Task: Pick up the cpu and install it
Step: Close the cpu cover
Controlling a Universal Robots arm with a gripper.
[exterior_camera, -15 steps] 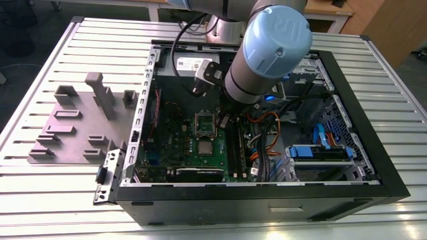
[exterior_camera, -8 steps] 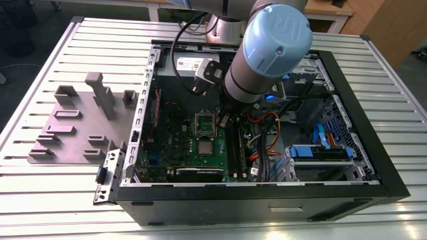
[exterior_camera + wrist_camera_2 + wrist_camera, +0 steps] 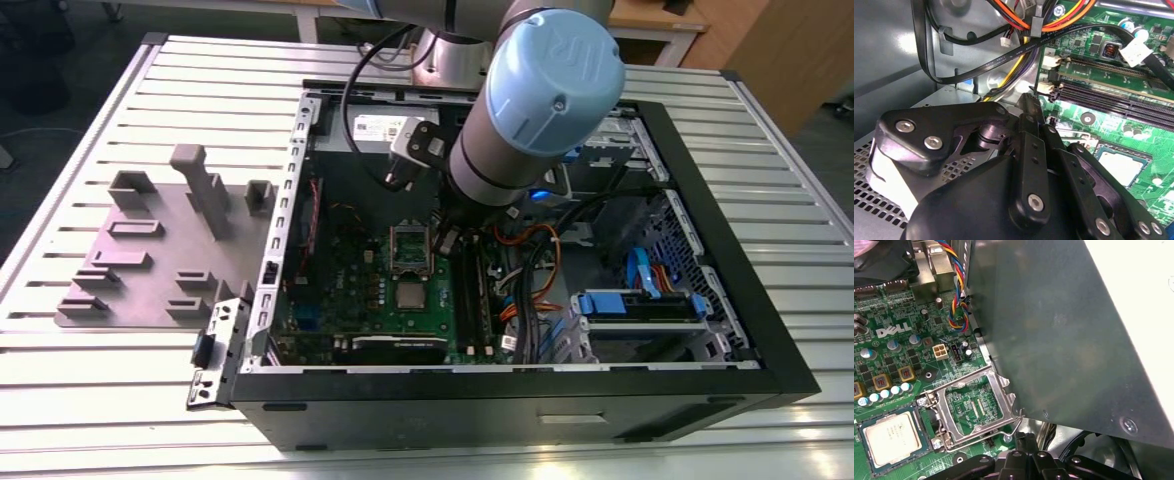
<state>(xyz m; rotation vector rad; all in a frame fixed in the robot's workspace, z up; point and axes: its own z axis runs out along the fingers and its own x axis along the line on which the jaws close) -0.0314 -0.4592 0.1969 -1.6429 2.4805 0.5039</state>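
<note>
Cpu [image 3: 893, 435] sits in its socket on the green mobo [image 3: 954, 375]; end effector [image 3: 1024, 437] clenched, nothing in it.
In the exterior view the arm [image 3: 534, 110] reaches down into the open PC case [image 3: 467, 410] on the slatted worktop [image 3: 200, 80]. End effector tips hang near the hinged metal frame [image 3: 974, 407] (swung open, just beside the cpu) and apart from the cpu itself. Grey fixture plate [image 3: 147, 260] lies outside the case, at the exterior view's left.

The arm [image 3: 541, 90] is bent steeply downward, so the wrist [image 3: 497, 170] is stacked right above the fingers [image 3: 1033, 150]. The gripper [image 3: 1030, 101] is seen squeezed together, tips touching.
</note>
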